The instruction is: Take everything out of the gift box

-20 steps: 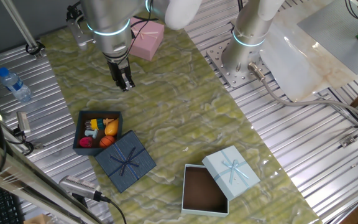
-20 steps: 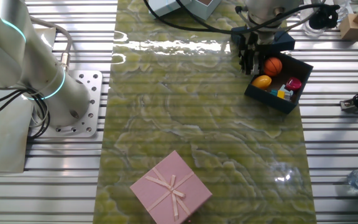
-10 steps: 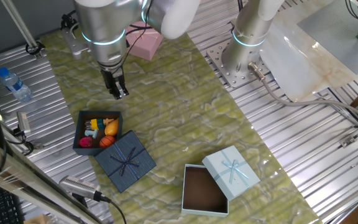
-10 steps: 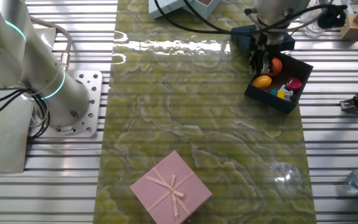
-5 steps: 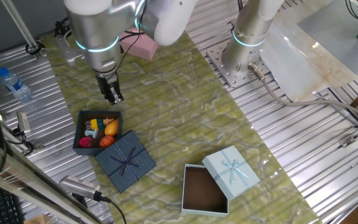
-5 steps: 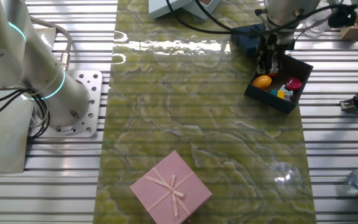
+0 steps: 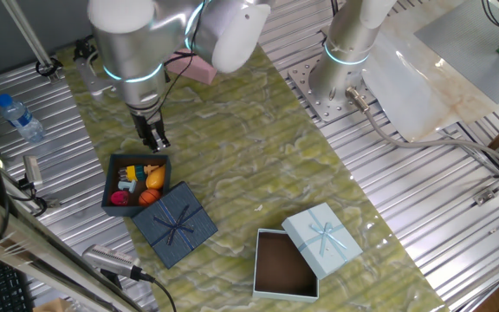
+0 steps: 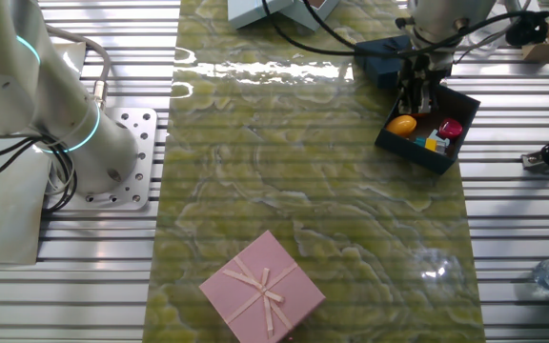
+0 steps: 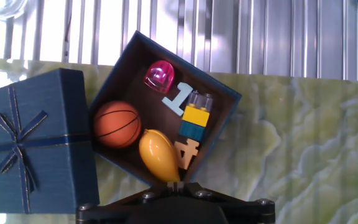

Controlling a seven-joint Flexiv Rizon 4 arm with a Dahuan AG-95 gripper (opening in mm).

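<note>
- One fixed view: the gripper [image 7: 153, 139] hangs at 12 o'clock of the navy box [image 7: 111, 192], just above its far rim; fingers look close together and hold nothing
- The box sits open at the left edge of the green mat [image 7: 249, 165], toys [image 7: 144, 184] inside; its 9 o'clock wall is at the mat's border with the ribbed metal
- The lid [image 7: 174, 224] lies flat at the box's 4 o'clock, touching its corner
- Bare mat spreads from 12 to 3 o'clock of the box; the light blue box [image 7: 286, 264] is well apart at 4 o'clock, the pink box [image 7: 199, 62] far off at 1 o'clock
- A bottle [image 7: 19, 117] lies on the metal at 10 o'clock
- The other fixed view: the gripper [image 8: 416, 92] stands over the box [image 8: 414, 152] wall nearest the lid [image 8: 377, 59], covering part of the inside; a yellow toy [image 8: 401, 124] and red toy [image 8: 449, 128] show beside it
- Wide bare mat lies at 8 o'clock of the box, as far as the pink box [image 8: 262, 289]
- Hand view: the box [image 9: 211, 89] fills the centre, turned corner-on, its near corner just at the hand's housing at 6 o'clock; fingertips are not visible here
- Inside: a basketball [image 9: 117, 124] at 9 o'clock, a yellow toy [image 9: 159, 154] at 6, a pink toy [image 9: 158, 78] at 12, a brick stack [image 9: 195, 119] at 3
- The lid [image 9: 33, 146] touches the box's 9 o'clock wall
</note>
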